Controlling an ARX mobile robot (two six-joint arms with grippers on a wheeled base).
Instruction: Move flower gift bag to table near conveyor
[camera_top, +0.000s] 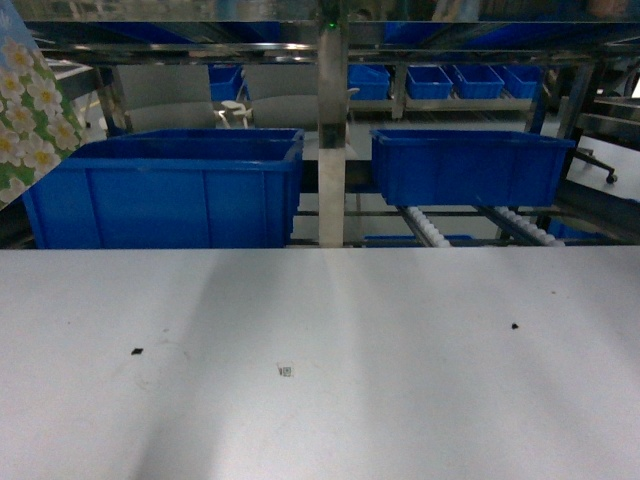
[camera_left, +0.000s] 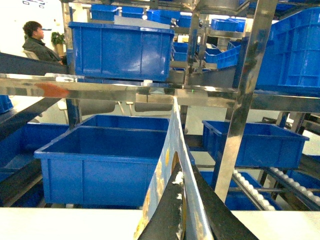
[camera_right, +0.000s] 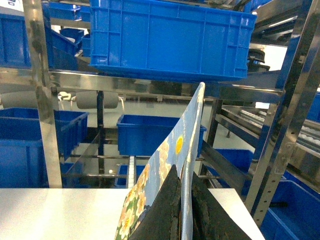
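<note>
Flower gift bag (camera_right: 167, 165) hangs pinched edge-on in both of my claws, above the bench and not on it. My right claw (camera_right: 181, 210) has its two dark fingers (camera_right: 162, 212) pressed flat against either side of the bag's thin upper edge, closed on it; the printed face with white and yellow blossoms on pale blue shows on the left of that edge, tilting up toward the racking. My left claw (camera_left: 181, 210) is closed on the bag in the same way, the paper rising as a narrow strip between the fingers with a little white scuff where they meet it.

From the head view only a corner of the bag (camera_top: 25, 120) shows, at the far left edge, raised above the level of the bench (camera_top: 320, 400). The white bench top is bare beneath me apart from a tiny square sticker (camera_top: 285, 371) and two small black marks (camera_top: 136, 351).

Beyond the bench's far edge stands the conveyor (camera_top: 330, 130), a stainless-steel frame with sloped tracks of small white rollers (camera_top: 430, 232). Two blue bins sit on it just behind the bench: a large blue bin (camera_top: 170, 190) on the left and a smaller blue bin (camera_top: 465, 165) on the right. A person in a dark jacket (camera_left: 37, 45) sits far off behind the racking, seen from the left wrist.
</note>
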